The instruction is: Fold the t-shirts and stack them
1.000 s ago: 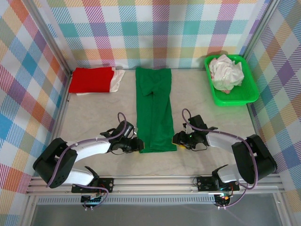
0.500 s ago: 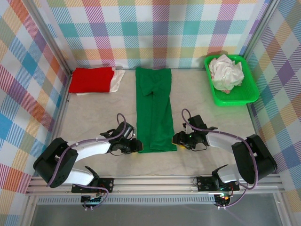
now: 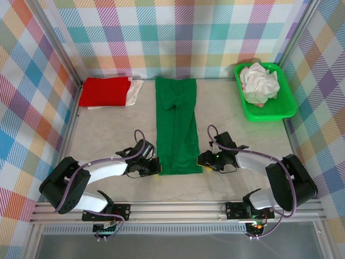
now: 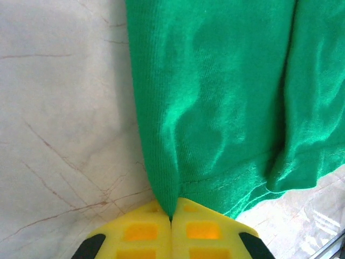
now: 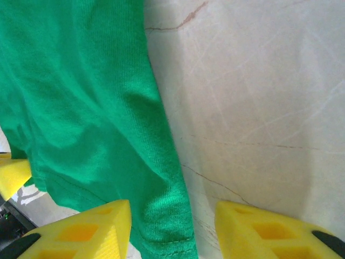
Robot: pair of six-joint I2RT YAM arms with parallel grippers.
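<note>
Green cotton t-shirt lies mid-counter, folded lengthwise into a long strip. We see the left end effector clenched on its near-left hem corner. The right end effector is released, its fingers astride the near-right corner. A red t-shirt sits folded on a white t-shirt at far left. We judge the crosswise fold and the crumpled white shirts in the tray outstanding.

left end effector closed on near-left corner of green t-shirt
</note>
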